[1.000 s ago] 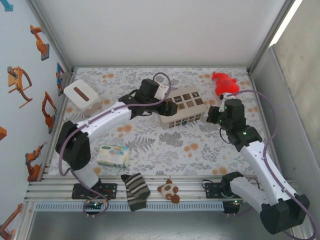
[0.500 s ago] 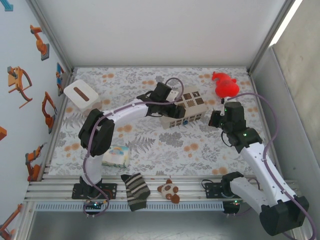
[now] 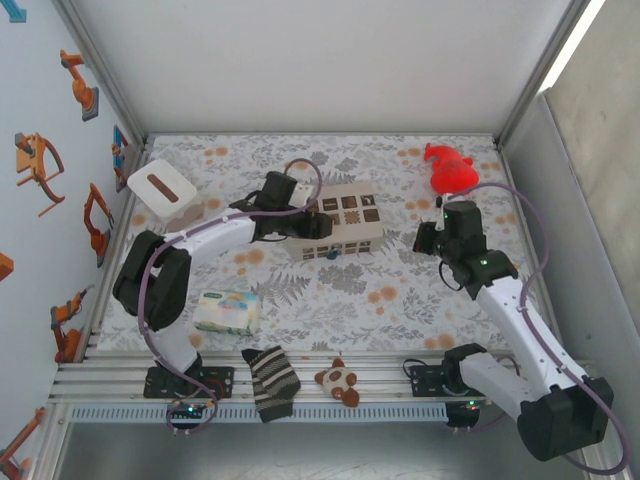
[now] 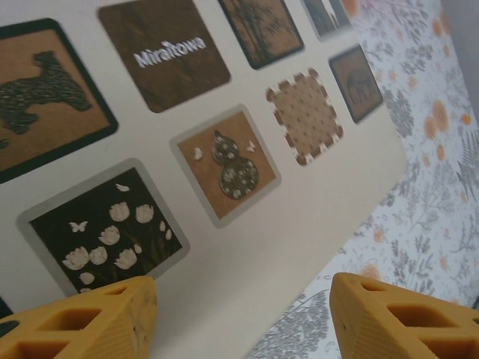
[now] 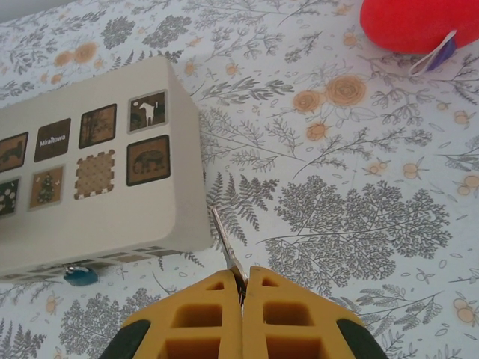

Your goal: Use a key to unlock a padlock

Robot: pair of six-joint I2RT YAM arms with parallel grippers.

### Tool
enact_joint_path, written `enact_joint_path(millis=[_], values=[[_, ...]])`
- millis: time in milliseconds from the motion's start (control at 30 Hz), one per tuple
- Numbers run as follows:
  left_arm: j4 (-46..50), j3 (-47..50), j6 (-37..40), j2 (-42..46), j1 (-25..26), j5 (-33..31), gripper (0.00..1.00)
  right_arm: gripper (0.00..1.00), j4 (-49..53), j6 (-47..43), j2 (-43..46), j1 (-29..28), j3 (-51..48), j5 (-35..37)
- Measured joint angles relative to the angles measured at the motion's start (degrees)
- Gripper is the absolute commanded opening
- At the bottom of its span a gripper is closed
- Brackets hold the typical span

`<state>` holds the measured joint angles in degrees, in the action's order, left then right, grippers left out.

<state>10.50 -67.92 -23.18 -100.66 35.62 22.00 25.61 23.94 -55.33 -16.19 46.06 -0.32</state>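
The padlock (image 3: 330, 254) is a tiny bluish block hanging on the front side of the cream patterned box (image 3: 345, 228). The right wrist view shows the padlock (image 5: 80, 275) near the middle of the box's (image 5: 112, 209) front side. My right gripper (image 5: 242, 278) is shut on the key (image 5: 224, 239), whose thin metal blade points toward the box's near corner. That right gripper (image 3: 425, 238) hovers right of the box. My left gripper (image 4: 243, 303) is open above the box's (image 4: 314, 217) cream top, its yellow fingers (image 4: 97, 318) wide apart. It (image 3: 308, 222) sits at the box's left end.
A red toy (image 3: 450, 168) lies at the back right. A white tissue box (image 3: 160, 190) stands at the back left. A tissue pack (image 3: 227, 312), a striped sock (image 3: 270, 382) and a small plush toy (image 3: 338, 380) lie near the front edge.
The patterned box has turned a little and has shifted left with the left gripper. The padlock now lies further left. The right arm has hardly moved.
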Motion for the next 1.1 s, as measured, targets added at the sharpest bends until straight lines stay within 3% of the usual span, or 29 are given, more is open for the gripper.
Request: enact_joint_path(millis=[433, 633, 800, 1100], values=[[6.5, -5.2, 4.7, -2.4, -11.2, 0.0, 0.64, 0.00, -3.7, 0.2, -4.5, 0.0, -0.2, -8.0], [9.7, -10.1, 6.4, -5.1, -14.0, -0.3, 0.64, 0.00, -4.9, 0.6, -6.9, 0.0, -0.4, -10.9], [13.3, -13.6, 7.9, -5.1, -12.0, -1.7, 0.65, 0.00, -5.7, 0.7, -7.1, 0.0, -0.4, -11.0], [15.6, -21.6, 8.9, -7.3, -1.4, -3.2, 0.63, 0.00, -5.1, 0.7, -4.9, 0.0, -0.4, -9.1]])
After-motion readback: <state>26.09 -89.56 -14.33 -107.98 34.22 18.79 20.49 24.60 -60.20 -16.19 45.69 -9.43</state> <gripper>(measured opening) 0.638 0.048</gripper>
